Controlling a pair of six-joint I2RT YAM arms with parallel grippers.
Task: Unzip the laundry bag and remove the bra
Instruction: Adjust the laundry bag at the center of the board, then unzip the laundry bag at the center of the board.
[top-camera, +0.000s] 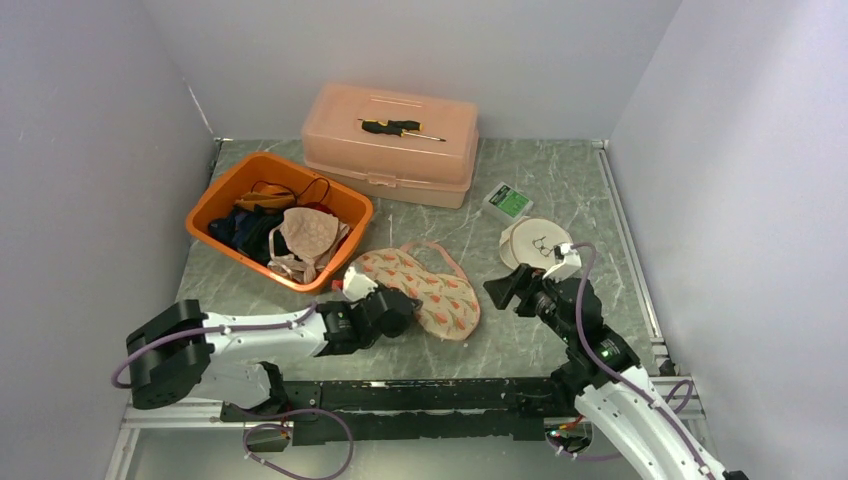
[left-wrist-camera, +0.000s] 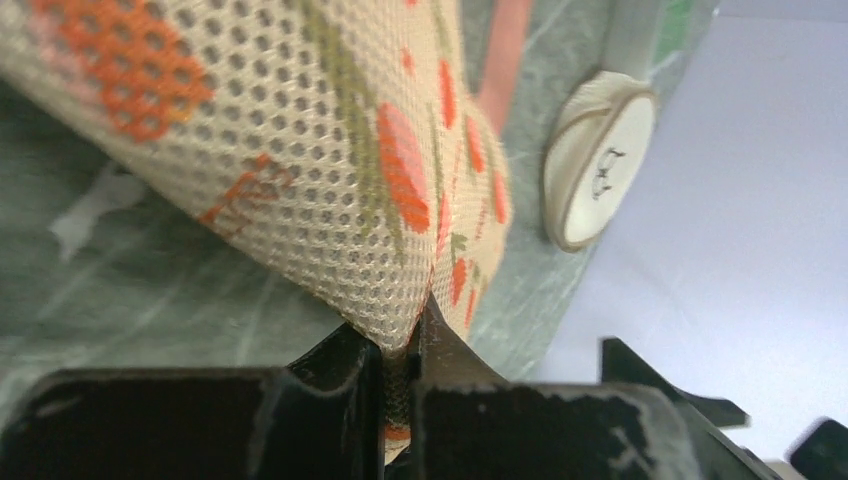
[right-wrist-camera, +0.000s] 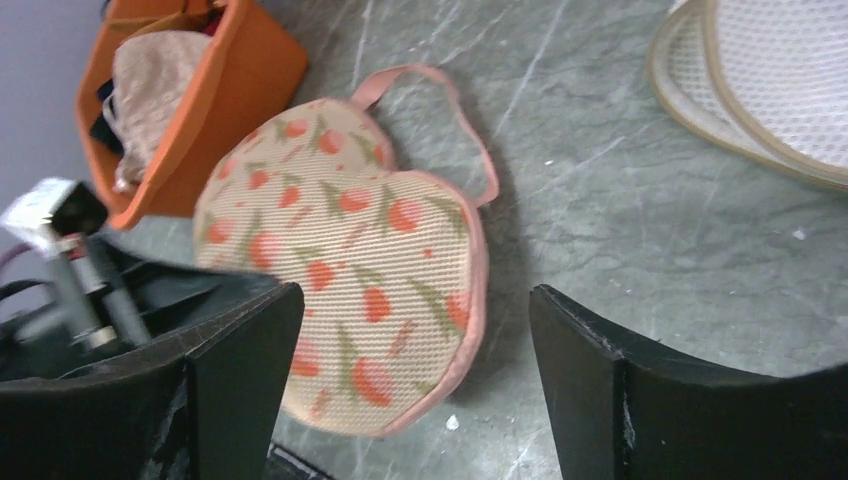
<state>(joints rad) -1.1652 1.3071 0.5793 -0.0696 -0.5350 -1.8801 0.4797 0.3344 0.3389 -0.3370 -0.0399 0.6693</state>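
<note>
Top view: the laundry bag (top-camera: 430, 290) is partly lifted off the table just right of the orange bin (top-camera: 222, 190), on the side nearer the arms. The L claw (top-camera: 398, 310) is sitting at the bag's arm-side edge. The R claw (top-camera: 505, 287) is hanging further from the bin, touching nothing.

L wrist view: the L claw (left-wrist-camera: 400, 345) is pinching shut on a fold of the bag's mesh (only this view is showing that).

R wrist view: the R claw (right-wrist-camera: 415, 300) is gaping wide, w/ nothing in it. Only here is the bag's pink edge showing whole. I'm not spotting the zip pull, and the bra is hidden.

Tip: L should be holding tight while R is hunting along that pink edge for the pull.
</note>
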